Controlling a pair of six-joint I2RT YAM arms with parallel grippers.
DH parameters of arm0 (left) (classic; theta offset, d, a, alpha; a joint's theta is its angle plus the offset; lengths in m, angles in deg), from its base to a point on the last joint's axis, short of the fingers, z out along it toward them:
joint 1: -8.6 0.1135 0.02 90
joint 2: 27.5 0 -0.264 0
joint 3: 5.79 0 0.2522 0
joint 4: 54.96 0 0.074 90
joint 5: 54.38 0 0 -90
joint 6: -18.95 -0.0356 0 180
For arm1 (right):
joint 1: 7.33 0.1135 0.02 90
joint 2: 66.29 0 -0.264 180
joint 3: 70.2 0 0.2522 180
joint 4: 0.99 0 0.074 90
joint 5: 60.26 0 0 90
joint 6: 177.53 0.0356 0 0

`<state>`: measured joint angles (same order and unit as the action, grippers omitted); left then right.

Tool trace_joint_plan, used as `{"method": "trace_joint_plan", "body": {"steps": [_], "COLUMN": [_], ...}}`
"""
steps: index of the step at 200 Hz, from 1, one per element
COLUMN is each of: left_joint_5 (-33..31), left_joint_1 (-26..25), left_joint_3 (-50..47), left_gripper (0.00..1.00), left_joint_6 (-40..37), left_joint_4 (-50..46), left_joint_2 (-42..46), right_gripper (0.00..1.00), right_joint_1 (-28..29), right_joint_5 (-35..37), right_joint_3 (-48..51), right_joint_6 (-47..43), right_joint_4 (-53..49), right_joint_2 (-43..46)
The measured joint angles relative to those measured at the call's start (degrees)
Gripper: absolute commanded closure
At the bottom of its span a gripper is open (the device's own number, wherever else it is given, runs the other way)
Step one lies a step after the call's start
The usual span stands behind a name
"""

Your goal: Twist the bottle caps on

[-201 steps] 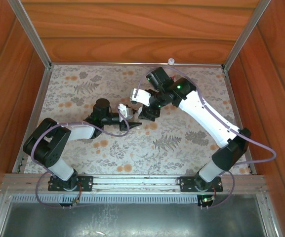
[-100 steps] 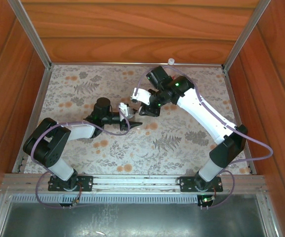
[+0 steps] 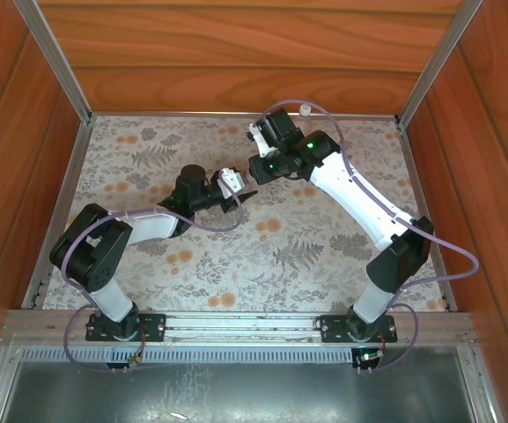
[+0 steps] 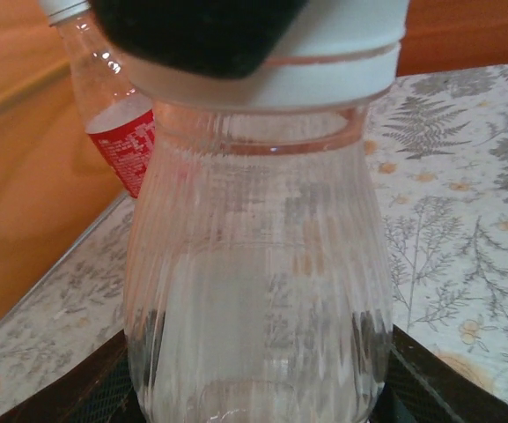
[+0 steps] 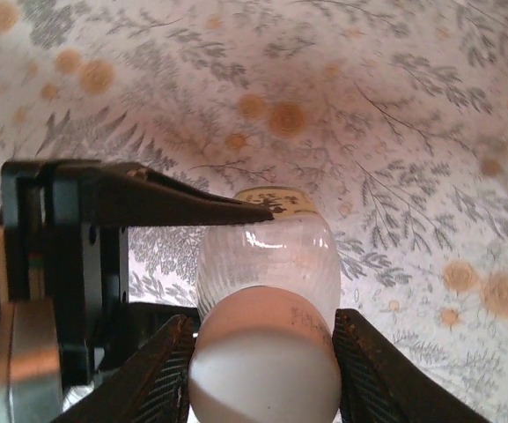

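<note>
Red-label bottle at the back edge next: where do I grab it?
Probably the red-label bottle around its labelled body, level from the near side: it stands upright at the far edge by the back wall, and that leaves its cap free.

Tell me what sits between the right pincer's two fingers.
The white cap sits between the fingers of the right pincer, on top of the clear bottle. The right wrist view shows this.

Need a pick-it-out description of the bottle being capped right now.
On the floral cloth, look toward its middle. There the left gripper clamps a clear ribbed bottle low while the right gripper grips its white cap. The other, red-labelled bottle stands unheld by the wall.
</note>
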<state>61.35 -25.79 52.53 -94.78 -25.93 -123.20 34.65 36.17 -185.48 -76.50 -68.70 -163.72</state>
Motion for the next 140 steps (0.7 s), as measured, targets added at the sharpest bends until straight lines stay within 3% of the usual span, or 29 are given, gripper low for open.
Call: {"method": "trace_joint_plan", "body": {"steps": [14,33,46,67,101,140], "left_joint_5": [-1.16,-0.76,2.78,14.29,30.36,40.06], "left_joint_1": [-0.35,0.09,0.94,2.54,3.26,3.10], "left_joint_3": [0.15,-0.07,-0.52,-0.87,1.31,5.31], "left_gripper": [0.42,0.42,0.41,0.42,0.42,0.42], "left_joint_6": [0.00,0.52,1.29,4.39,11.08,15.06], "left_joint_4": [0.24,0.42,0.50,0.35,0.11,0.26], "left_joint_2": [-0.02,-0.02,0.02,0.02,0.00,-0.33], "right_gripper": [0.36,0.30,0.27,0.21,0.21,0.23], "right_joint_1": [-0.04,-0.90,-1.99,-4.90,-8.33,-8.72], "right_joint_5": [0.57,-2.19,-5.38,-12.74,-27.76,-38.75], "right_joint_3": [2.36,7.67,10.43,15.02,19.47,19.52], "right_joint_6": [1.18,-2.51,-6.54,-16.06,-30.99,-40.19], "right_joint_4": [1.90,4.94,6.91,11.02,12.63,11.02], "right_joint_2": [1.95,7.45,11.69,19.26,25.83,24.02]}}
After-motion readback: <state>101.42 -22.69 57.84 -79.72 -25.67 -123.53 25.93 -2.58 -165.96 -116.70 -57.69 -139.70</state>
